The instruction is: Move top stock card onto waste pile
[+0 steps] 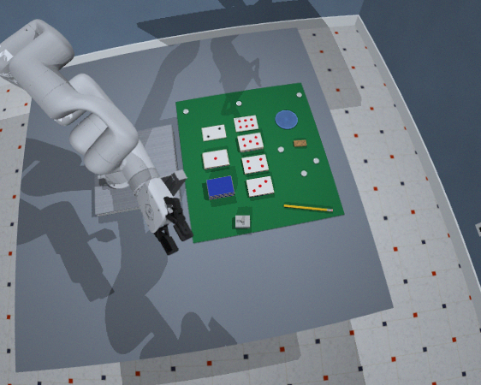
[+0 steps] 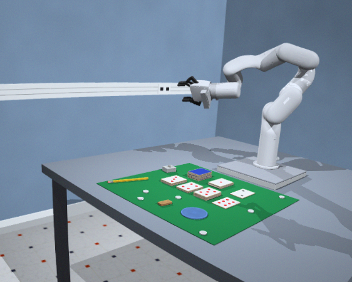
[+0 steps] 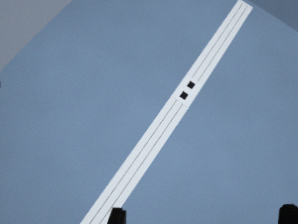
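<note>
The face-down stock (image 1: 219,186) is a blue-backed stack of tiles on the green mat (image 1: 258,162), in the column nearest my base; it also shows in the exterior view (image 2: 200,173). Beside it in that row lies the waste pile (image 1: 216,158), face up with one red pip, also seen in the exterior view (image 2: 220,183). My gripper (image 1: 175,238) (image 2: 185,91) is open and empty. It hangs high above the table near the mat's corner, held level and pointing at the wall. The wrist view shows only the two fingertips and the wall.
A two-black-pip card (image 1: 214,133) lies past the waste pile. A second column holds several red-pip cards (image 1: 255,163). A small grey box (image 1: 242,222), a pencil (image 1: 308,208), a cork block (image 1: 299,143), a blue disc (image 1: 286,119) and white chips (image 1: 304,173) lie on the mat.
</note>
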{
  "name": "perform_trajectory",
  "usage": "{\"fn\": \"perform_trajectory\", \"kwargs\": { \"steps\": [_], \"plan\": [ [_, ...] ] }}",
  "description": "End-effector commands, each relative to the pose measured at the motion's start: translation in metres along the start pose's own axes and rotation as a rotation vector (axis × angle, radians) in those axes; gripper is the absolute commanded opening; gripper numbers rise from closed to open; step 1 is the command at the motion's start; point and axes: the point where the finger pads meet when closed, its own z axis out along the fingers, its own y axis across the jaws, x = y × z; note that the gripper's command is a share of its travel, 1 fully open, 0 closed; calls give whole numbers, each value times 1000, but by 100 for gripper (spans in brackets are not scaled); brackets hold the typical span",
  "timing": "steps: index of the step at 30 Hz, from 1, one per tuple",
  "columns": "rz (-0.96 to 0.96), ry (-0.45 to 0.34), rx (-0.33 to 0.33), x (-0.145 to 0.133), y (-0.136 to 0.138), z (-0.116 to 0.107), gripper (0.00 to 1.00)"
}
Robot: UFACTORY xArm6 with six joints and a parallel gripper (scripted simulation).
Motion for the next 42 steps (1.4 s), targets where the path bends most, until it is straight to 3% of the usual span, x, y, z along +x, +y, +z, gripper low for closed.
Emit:
{"fn": "perform_trajectory", "kwargs": {
  "steps": [1,2,3,5,7,8,9,10,13,14,16,17,20,21,24,25,27,28,31,32,34,35,39,41,42],
  "plan": [
    [-173,216,12,80,8,2,100],
    [-203,254,14,80,8,2,100],
    [-237,289,11,104,7,-2,100],
    [-298,365,15,108,7,-2,100],
    [-298,365,15,108,7,-2,100],
    [-391,467,12,136,5,-9,100],
    [-395,472,12,136,5,-9,100],
    [-442,516,5,164,0,-19,100],
    [-495,579,6,164,0,-19,100],
    [-564,646,-3,190,-6,-30,100],
    [-602,690,-3,190,-6,-30,100],
    [-656,737,-13,215,-14,-44,100],
    [-713,801,-15,215,-14,-44,100],
    [-783,863,-27,237,-24,-58,100],
    [-811,894,-29,237,-24,-58,100],
    [-905,981,-43,256,-35,-74,100],
    [-941,1020,-46,256,-35,-74,100],
    [-992,1059,-58,271,-46,-89,100],
    [-1054,1123,-64,271,-46,-89,100],
    [-1123,1180,-78,283,-57,-103,100],
    [-1163,1221,-82,283,-57,-103,100],
    [-1219,1264,-95,291,-68,-116,100],
    [-1349,1381,-116,297,-78,-127,100],
    [-1349,1381,-116,297,-78,-127,100],
    [-1447,1466,-133,301,-87,-137,100]
  ]
}}
